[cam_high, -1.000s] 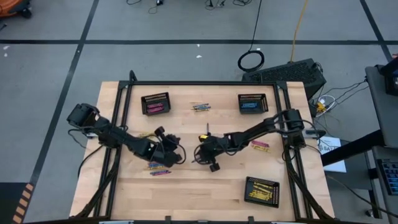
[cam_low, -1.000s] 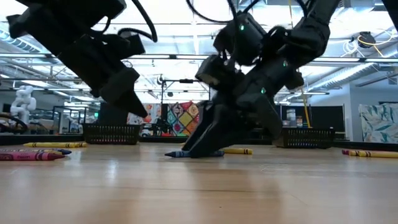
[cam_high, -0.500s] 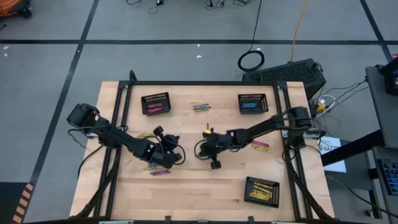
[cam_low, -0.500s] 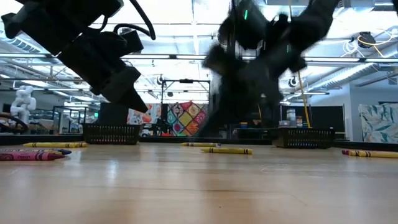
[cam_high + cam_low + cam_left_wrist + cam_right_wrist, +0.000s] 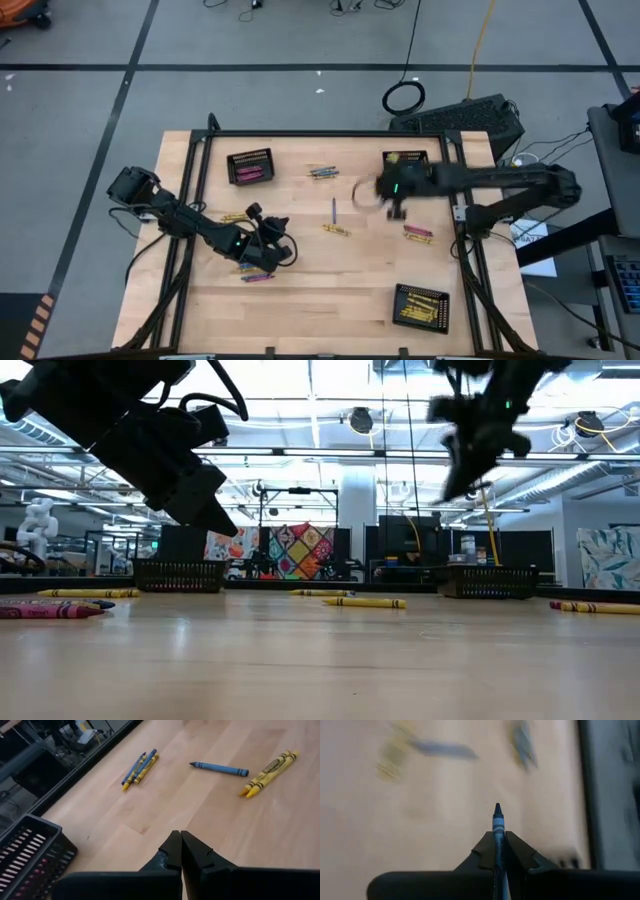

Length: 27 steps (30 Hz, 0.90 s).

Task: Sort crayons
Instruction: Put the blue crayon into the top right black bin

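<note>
My right gripper (image 5: 499, 851) is shut on a blue crayon (image 5: 497, 822) and is raised well above the table in the low view (image 5: 470, 465), near the blue-filled basket (image 5: 406, 165). My left gripper (image 5: 180, 842) is shut with nothing in it and hovers over the table's left half (image 5: 283, 250). A blue crayon (image 5: 220, 768) and yellow crayons (image 5: 269, 772) lie flat on the wood ahead of it. Farther off lie more blue and yellow crayons (image 5: 140, 767). My right gripper pinches the blue crayon between its two fingers, with the crayon lying along them. The pointed tip (image 5: 497, 811) sticks out past the fingertips. The crayon is lifted clear of the table.
A black basket with pink crayons (image 5: 250, 167) stands far left. Another with yellow ones (image 5: 420, 305) stands near right. Loose crayons lie mid-table (image 5: 335, 228), far centre (image 5: 322, 172), right (image 5: 418, 233) and by the left arm (image 5: 256, 273).
My right gripper has shut on a blue crayon at the table's middle and lifted it clear. It has swung up and toward the far right, toward the blue-filled basket.
</note>
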{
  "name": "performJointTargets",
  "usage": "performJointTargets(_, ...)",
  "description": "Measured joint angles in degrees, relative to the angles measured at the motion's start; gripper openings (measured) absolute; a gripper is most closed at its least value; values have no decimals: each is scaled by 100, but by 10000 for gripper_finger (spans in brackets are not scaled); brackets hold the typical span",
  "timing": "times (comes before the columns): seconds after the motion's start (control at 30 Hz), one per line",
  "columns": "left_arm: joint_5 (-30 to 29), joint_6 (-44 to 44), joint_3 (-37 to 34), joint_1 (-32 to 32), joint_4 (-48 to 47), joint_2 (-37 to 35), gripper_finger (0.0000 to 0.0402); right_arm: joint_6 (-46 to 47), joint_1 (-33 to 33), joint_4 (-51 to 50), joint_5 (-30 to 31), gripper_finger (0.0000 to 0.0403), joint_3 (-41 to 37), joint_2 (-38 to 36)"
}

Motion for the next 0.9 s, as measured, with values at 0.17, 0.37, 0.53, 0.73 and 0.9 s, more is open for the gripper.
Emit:
performJointTargets(0.17, -180, 4, 0, 0, 7, 0, 0, -928, -1687, -505, -168, 1, -39, 9)
performJointTargets(0.37, -187, 7, 0, 0, -2, 0, 0, -2314, -3194, 298, -1268, 1, -380, 616)
performJointTargets(0.53, -187, 7, 0, 0, -2, 0, 0, -2461, -3619, 646, -1398, 10, -380, 1261)
performJointTargets(0.73, -159, 3, 0, 0, -2, 1, 0, -2491, -3646, 631, -1534, 61, -380, 1637)
performJointTargets(0.9, -70, 2, 0, -47, 0, 2, 0, -2111, -3632, 537, -1204, 113, -254, 1452)
